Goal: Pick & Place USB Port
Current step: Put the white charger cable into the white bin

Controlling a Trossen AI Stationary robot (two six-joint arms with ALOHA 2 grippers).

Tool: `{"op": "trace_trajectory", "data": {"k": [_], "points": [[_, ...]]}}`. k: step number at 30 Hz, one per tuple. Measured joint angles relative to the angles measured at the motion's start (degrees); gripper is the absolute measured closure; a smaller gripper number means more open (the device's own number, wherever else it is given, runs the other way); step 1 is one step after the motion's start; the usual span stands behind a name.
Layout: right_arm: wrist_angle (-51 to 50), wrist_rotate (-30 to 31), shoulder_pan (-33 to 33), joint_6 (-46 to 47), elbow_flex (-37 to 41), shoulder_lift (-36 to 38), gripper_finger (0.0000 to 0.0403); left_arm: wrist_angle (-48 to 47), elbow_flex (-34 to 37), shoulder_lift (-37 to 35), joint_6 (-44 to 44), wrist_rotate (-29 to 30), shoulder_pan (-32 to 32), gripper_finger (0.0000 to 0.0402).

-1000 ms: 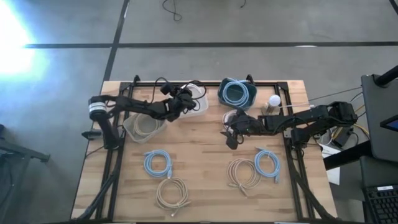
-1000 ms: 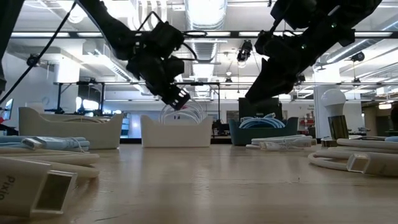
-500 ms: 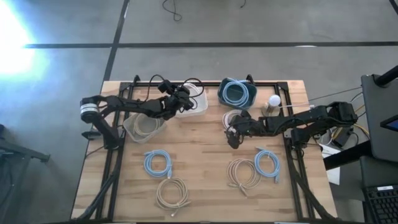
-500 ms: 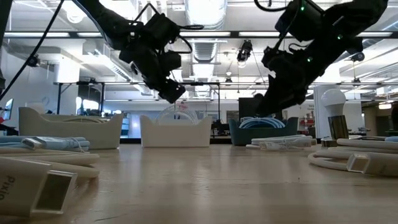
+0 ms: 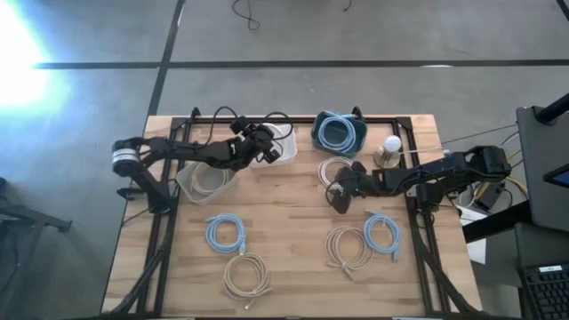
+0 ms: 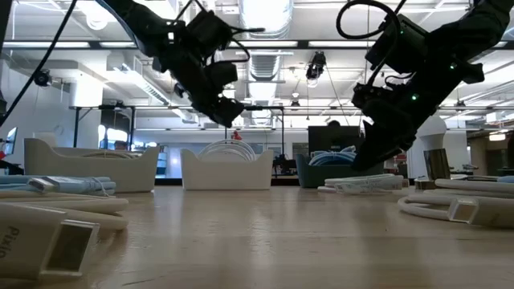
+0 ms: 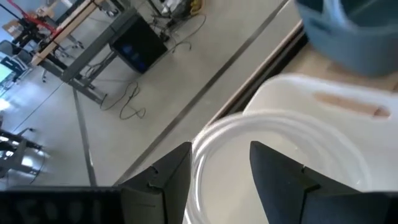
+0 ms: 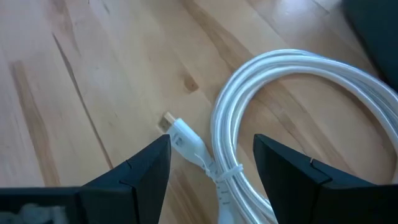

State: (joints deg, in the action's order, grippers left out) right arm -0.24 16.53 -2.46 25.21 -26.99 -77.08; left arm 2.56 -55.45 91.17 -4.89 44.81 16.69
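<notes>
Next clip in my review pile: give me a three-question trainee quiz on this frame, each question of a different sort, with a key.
1. True or false: the right claw is clamped shut on the coiled white cable.
2. Multiple choice: the left claw hangs over which container? A) the white plastic bin B) the blue round bin C) the beige bin
3. Fill in: in the high view, the loose cable coils on the wooden table nearest the front edge number ____.

Key: 1 false, its fingers stand open above the cable; 2 A; 3 four, two light blue and two beige.
</notes>
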Motion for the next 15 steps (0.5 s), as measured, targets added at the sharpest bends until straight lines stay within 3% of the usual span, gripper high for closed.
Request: {"op": "trace_trajectory", "data": {"k": [12,15], "points": [[-0.03,0.07,-1.11,0.11,1.85,0.00,0.0179,-0.06,-1.61,-4.02,-1.70,-0.11,-3.29,0.0225],[0.01,-2.39,-3.20,1.17,2.37,0.00,0.0179,-0.11,-1.61,-4.81,-1.72,-0.12,-3.75,0.0225]]}}
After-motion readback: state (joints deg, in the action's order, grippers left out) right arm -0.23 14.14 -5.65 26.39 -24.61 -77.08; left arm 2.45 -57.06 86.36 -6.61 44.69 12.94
